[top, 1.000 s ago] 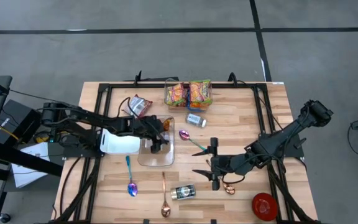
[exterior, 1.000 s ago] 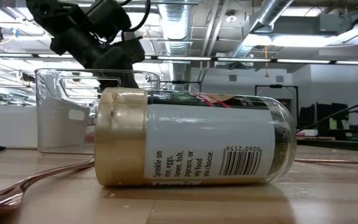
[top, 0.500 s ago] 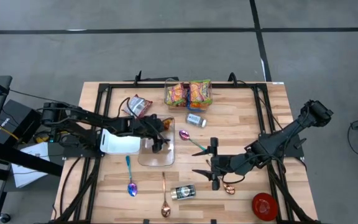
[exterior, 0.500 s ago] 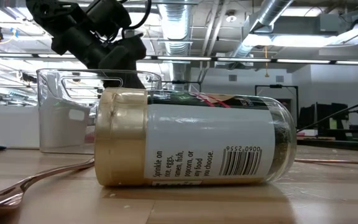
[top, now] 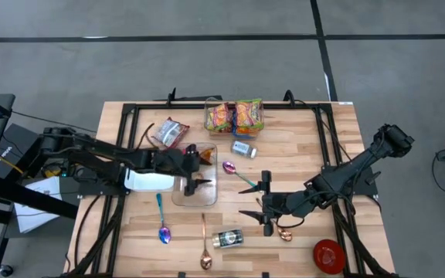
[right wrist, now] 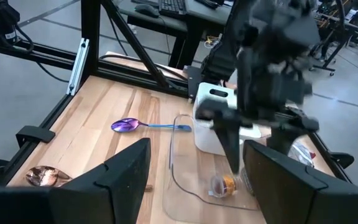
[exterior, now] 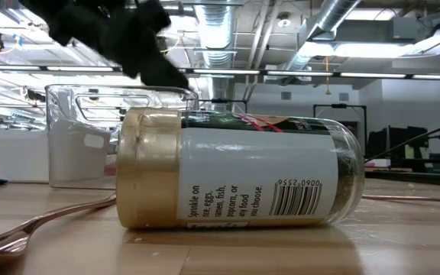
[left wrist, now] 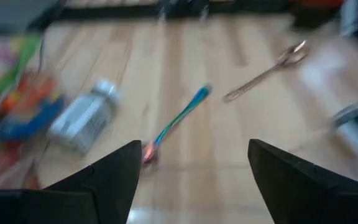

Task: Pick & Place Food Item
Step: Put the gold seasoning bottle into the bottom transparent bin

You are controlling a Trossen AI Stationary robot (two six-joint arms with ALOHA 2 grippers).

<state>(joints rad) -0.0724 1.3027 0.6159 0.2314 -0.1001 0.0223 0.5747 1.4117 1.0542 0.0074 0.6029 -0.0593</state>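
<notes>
— Where's the food item?
— An orange snack (right wrist: 226, 183) lies inside the clear container (top: 195, 198), mid-desk (top: 300, 139).
— And the hands?
— Left hand (top: 196, 179) hovers spread over it, empty. Right hand (top: 264, 203) waits spread, to the container's right.

The high view looks straight down on the whole table (top: 300, 147), while the low view sits at tabletop height close in front of the jar (exterior: 235, 169), which both share.

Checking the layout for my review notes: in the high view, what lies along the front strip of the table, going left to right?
Iridescent spoon → copper spoon → spice jar on its side → second copper spoon → red bowl.
</notes>
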